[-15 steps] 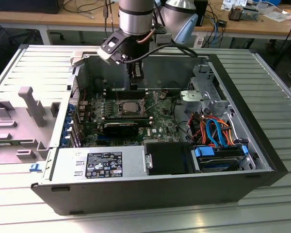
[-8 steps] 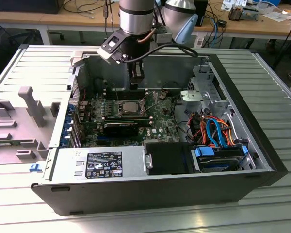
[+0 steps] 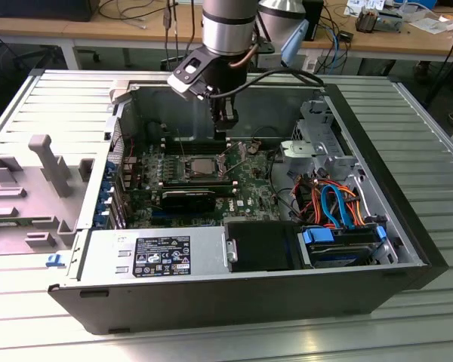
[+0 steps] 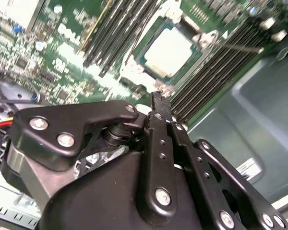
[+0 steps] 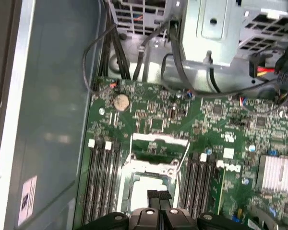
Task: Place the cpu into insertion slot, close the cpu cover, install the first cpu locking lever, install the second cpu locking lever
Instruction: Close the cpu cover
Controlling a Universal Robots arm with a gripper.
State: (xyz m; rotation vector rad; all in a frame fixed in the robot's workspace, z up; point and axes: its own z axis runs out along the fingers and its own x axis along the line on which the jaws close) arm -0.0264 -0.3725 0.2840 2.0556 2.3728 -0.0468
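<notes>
evidently the cpu [image 5: 145, 184] already lies in the insertion slot [image 5: 126, 188] with the cpu cover [image 5: 151, 166] up; the gripper [image 5: 158, 195] hovers at the socket's edge, fingers closed on nothing, probably to push a lever.

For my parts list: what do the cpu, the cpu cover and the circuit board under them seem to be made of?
The cpu: its top looks like dull silver metal, with a soft matte glare. The cpu cover: probably thin bright steel, since its edges glint. The circuit board: green lacquered laminate, likely fibreglass, glossy between components.
</notes>
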